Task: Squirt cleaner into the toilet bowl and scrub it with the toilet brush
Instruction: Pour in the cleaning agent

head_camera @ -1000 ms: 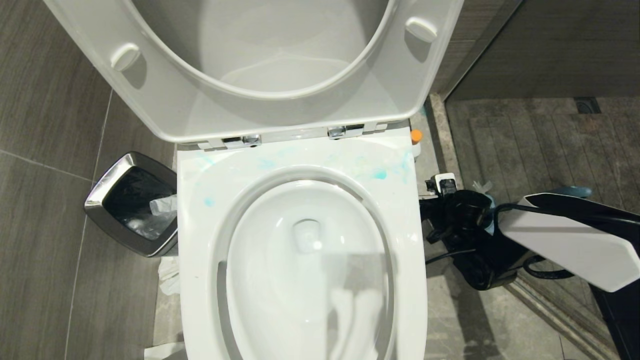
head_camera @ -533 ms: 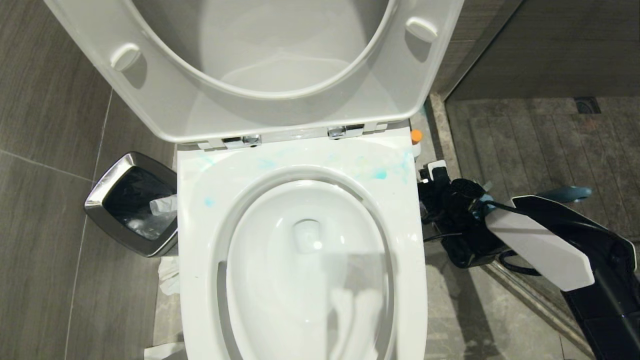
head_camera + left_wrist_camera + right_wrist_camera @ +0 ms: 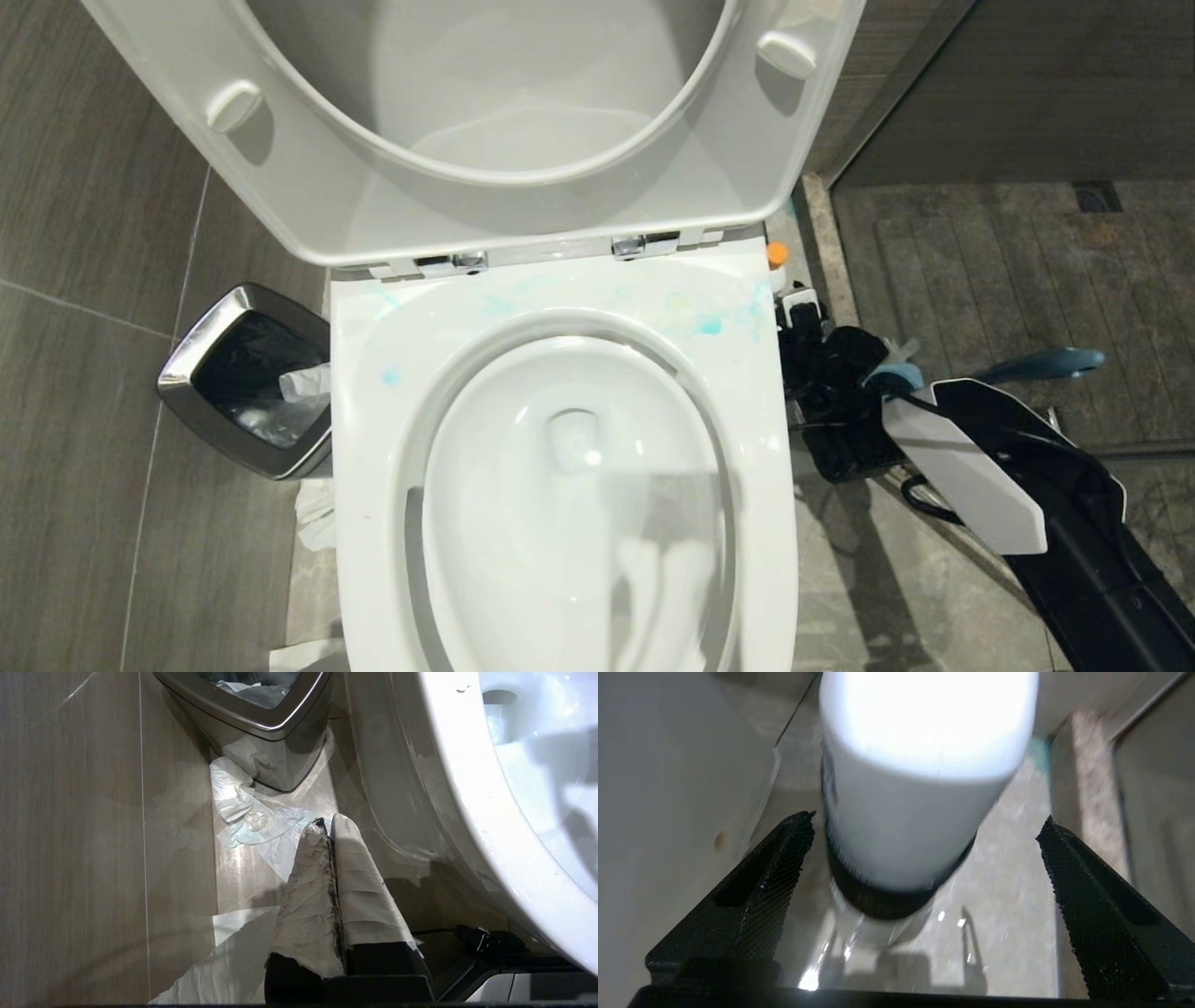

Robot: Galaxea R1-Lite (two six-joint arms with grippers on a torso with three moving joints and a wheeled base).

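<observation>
The toilet bowl (image 3: 569, 523) is open, seat and lid raised, with light blue smears on its back rim. The cleaner, a white bottle (image 3: 920, 788), stands on the floor right of the toilet; only its orange cap (image 3: 777, 250) shows in the head view. My right gripper (image 3: 924, 826) is open, one black finger on each side of the bottle with gaps between. The toilet brush handle (image 3: 1046, 362) pokes out behind my right arm (image 3: 962, 467). My left gripper (image 3: 327, 823) is shut and empty, low beside the bowl's left flank.
A steel waste bin (image 3: 245, 378) with a black liner stands left of the toilet, and crumpled tissue (image 3: 252, 816) lies on the floor by it. A stone kerb (image 3: 826, 243) runs along the right of the bottle, before the shower floor.
My right arm has swung in toward the back right corner of the toilet, bringing the open gripper up to the cleaner. Nothing else has moved.
</observation>
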